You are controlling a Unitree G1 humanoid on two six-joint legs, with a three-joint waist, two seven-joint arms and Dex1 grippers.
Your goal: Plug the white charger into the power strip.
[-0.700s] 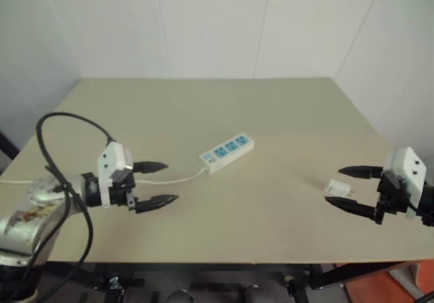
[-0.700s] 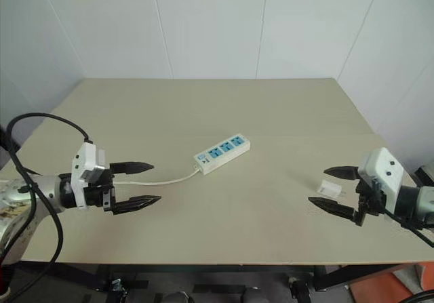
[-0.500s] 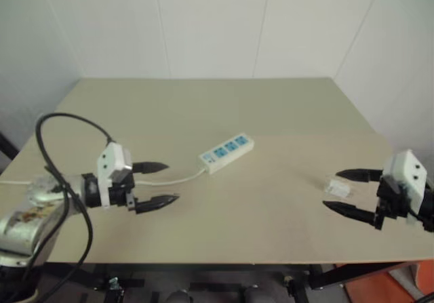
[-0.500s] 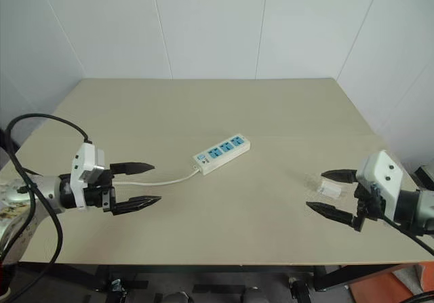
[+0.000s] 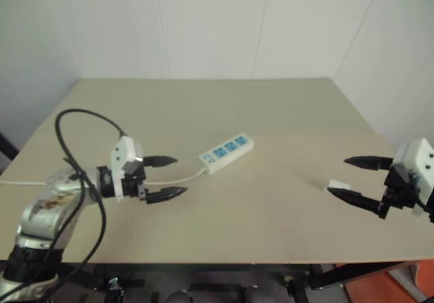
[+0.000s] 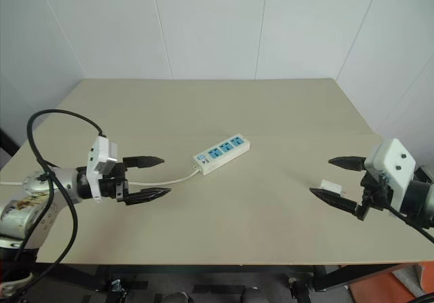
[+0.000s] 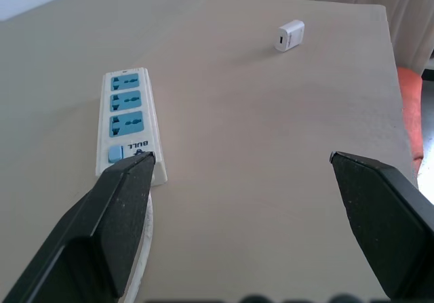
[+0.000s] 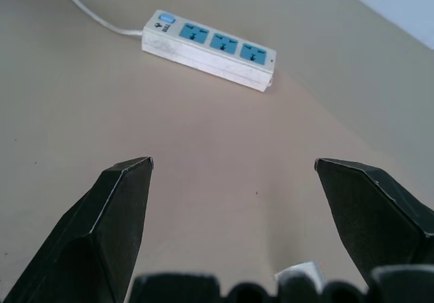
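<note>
The right gripper (image 6: 337,178) has its two black fingers spread wide and holds nothing; the white charger (image 6: 331,186) lies on the table (image 6: 271,106) well below those fingers, near the right edge. No finger touches it. The left gripper (image 6: 150,177) is also wide open and empty, and it hovers over the left side of the table, just beside the thin white cord (image 6: 173,179) of the power strip (image 6: 221,152). The strip lies in the middle of the table, well apart from the charger, with its three blue sockets facing up. The charger looks like a small, light and hard plastic box, probably with smooth sides, so it may slip or tip when it is squeezed. I think the best hold is across its two flat opposite sides, leaving the side with the pins free. The strip is light too and may slide when pushed, so the left gripper could hold it.
</note>
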